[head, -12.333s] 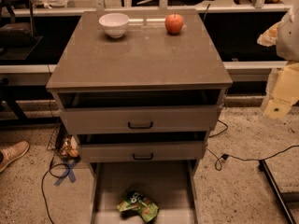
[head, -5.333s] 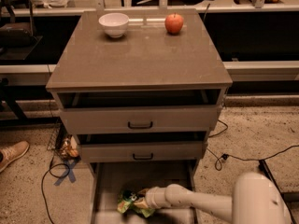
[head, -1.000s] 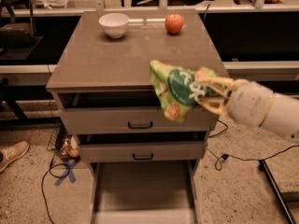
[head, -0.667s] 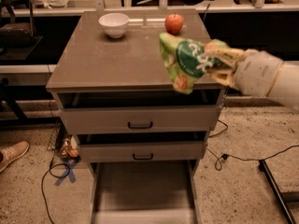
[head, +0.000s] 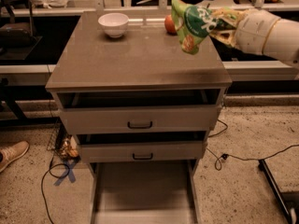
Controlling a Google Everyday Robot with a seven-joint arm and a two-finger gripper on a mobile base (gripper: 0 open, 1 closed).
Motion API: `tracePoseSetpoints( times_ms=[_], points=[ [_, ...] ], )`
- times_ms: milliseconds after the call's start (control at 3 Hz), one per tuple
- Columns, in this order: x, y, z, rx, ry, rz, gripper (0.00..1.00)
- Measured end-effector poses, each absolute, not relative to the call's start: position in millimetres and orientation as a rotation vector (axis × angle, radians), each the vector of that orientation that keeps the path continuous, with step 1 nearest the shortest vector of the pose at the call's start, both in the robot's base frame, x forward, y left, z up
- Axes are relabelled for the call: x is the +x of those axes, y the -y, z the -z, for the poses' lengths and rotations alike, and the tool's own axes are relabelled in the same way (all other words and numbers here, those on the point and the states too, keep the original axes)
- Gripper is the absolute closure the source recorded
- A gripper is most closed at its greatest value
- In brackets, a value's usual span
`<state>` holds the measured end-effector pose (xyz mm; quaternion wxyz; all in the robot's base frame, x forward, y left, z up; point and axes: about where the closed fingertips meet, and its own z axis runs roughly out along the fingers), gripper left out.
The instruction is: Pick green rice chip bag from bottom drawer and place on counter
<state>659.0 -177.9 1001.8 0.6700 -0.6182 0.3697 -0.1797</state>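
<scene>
The gripper is at the upper right, above the right rear part of the counter. It is closed on the right edge of the green rice chip bag, and the crumpled foil hides only its fingertips. The bag hangs in the air to the left of the gripper, tilted, with its lower corner pointing down at the counter but not touching it. A red apple stands just behind the bag and is partly covered by it, and a white bowl stands well apart at the rear left. Below, the bottom drawer is pulled out and its floor is bare, so I judge that the picking part is done. What is left is to lower the bag on a free part of the counter, to release it, and to take the arm away
</scene>
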Motion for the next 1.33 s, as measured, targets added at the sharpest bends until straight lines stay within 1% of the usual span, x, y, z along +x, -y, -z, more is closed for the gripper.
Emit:
tracePoseSetpoints(
  times_ms=[333,667,1333],
  points=[
    [698.4,167.5,-996.1,-1.402,-0.863,0.38,1.0],
    [739.7,137.5,-971.0,-1.444,-0.906,0.309,0.74],
    [768.8,112.3,-937.9,-1.485,-0.958,0.238,0.28]
  ],
)
